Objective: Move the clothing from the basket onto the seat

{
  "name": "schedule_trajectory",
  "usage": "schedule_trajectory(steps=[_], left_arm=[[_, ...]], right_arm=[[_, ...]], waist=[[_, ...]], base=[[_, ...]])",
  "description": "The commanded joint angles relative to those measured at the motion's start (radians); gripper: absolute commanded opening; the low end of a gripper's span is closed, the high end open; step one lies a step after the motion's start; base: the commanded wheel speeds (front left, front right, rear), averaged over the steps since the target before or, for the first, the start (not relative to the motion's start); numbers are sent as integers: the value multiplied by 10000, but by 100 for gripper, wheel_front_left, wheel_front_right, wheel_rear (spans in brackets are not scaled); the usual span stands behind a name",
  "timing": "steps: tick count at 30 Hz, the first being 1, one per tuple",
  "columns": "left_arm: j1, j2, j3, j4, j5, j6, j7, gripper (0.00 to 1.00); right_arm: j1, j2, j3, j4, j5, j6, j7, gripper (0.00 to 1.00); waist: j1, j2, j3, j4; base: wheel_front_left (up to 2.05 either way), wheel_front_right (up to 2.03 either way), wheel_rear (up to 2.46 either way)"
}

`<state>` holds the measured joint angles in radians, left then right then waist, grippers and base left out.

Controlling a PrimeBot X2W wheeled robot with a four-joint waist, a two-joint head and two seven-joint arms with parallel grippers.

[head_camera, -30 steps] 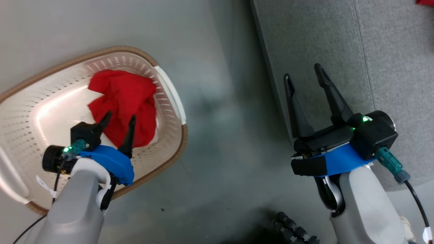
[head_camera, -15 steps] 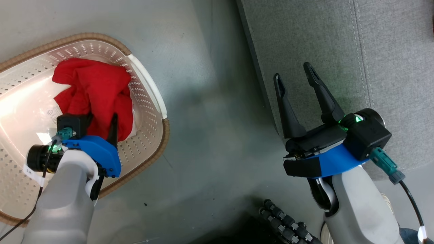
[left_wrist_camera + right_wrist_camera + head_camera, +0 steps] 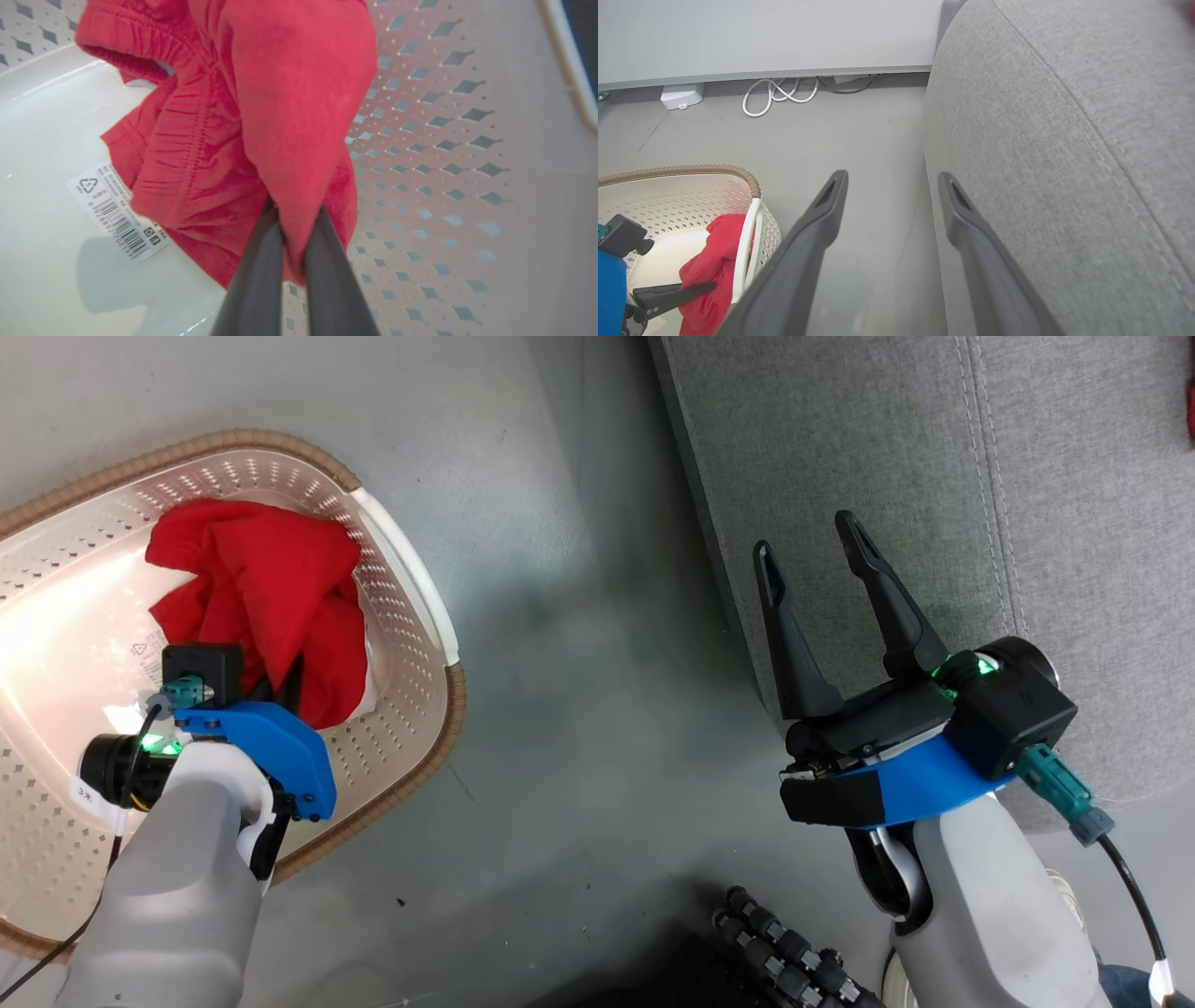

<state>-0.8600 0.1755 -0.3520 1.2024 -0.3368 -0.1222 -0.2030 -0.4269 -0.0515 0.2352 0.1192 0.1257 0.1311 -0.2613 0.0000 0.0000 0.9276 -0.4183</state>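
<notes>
Head view: the left gripper has just closed on the crumpled bright red soft garment lying in the cream perforated plastic basket; a moment earlier it straddled the cloth, spread wide. Left wrist view: a fold is pinched tight, so lifting looks next. Right wrist view: the right gripper stands spread, empty, beside the grey upholstered seat cushion.

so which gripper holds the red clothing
The left gripper, pinched shut on the clothing in the basket; the right gripper stands open by the seat.

Crumpled red clothing in cream basket
</notes>
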Motion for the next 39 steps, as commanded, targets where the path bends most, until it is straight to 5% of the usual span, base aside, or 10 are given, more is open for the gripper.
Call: schedule_trajectory(steps=[1,12,23,39], left_arm=[[-116,65,-5,72,-62,-28,-25,0],[79,-128,7,229,-494,-79,-377,0],[1322,-1031,-971,-268,-876,-92,-608,0],[2107,-1240,-4718,-2001,-1935,-82,-386,0]], right_arm=[[7,21,28,16,67,-5,-48,100],[-342,18,268,407,-109,-5,-31,100],[539,3,-52,1594,-1019,-7,341,100],[2335,1,-102,1785,-1134,-5,1259,100]], waist=[[0,0,-19,-7],[0,0,-869,281],[0,0,-4307,1945],[0,0,-8460,3774]], base=[[0,0,0],[0,0,0],[0,0,0],[0,0,0]])
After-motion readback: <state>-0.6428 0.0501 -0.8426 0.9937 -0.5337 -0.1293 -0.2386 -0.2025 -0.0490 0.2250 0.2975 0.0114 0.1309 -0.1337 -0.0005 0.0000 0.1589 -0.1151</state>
